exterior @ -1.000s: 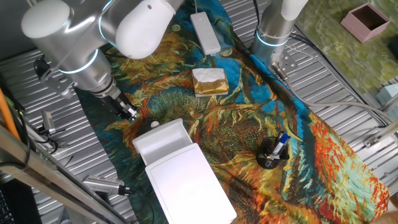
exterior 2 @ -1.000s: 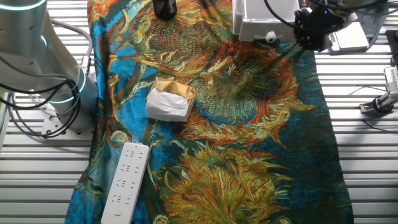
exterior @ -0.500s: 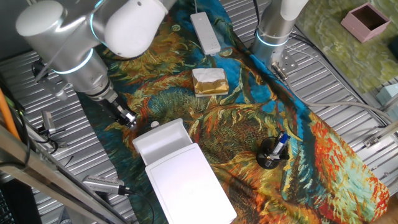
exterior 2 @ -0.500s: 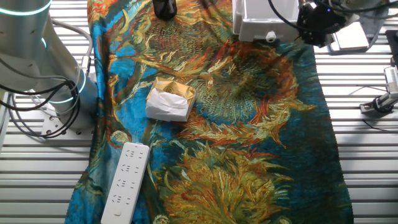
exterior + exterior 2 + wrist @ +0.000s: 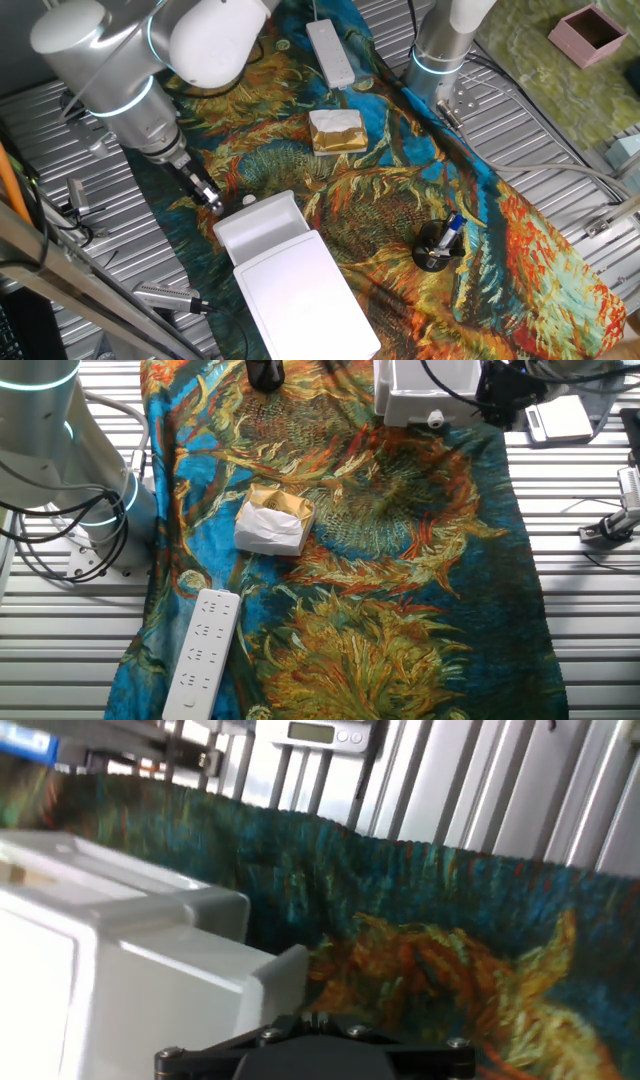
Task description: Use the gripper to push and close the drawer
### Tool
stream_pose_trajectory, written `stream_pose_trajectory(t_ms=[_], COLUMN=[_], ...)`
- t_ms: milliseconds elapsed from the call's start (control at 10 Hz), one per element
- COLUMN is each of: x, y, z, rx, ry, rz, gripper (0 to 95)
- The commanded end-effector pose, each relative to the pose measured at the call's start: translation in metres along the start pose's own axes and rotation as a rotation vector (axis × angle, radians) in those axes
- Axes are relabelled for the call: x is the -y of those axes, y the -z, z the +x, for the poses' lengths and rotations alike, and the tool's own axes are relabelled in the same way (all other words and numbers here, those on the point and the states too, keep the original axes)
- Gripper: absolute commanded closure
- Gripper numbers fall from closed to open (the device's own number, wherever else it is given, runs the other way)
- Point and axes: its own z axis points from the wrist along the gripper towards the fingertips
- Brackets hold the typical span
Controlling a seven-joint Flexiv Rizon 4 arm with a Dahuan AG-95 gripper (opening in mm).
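While the drawer (image 5: 262, 224) sticks out of its white box (image 5: 305, 298) on the desk (image 5: 560, 140), we've got the claw (image 5: 213, 199) parked just beside its knob (image 5: 248, 201). The claw's pinched shut. Our worry: pushing off-center could skew the drawer or slide the whole box instead.

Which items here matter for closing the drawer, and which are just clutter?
Job: gripper, drawer pulled out of its white box.

Clutter: gold-and-white block, power strip, black pen holder, pink box, second arm column.
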Motion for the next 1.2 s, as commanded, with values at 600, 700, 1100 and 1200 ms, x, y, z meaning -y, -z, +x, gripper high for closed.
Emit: stream_pose_trajectory(t_ms=[600, 700, 1100, 1200], x=[-0.046, -0.061, -0.099, -0.103], y=[-0.015, -0.021, -0.043, -0.046], z=[-0.008, -0.011, -0.016, -0.017], rx=[0.008, 0.015, 0.026, 0.029], ry=[-0.107, -0.131, -0.190, -0.198], rz=[-0.017, -0.019, -0.014, -0.013], gripper=[95.0, 95.0, 95.0, 95.0])
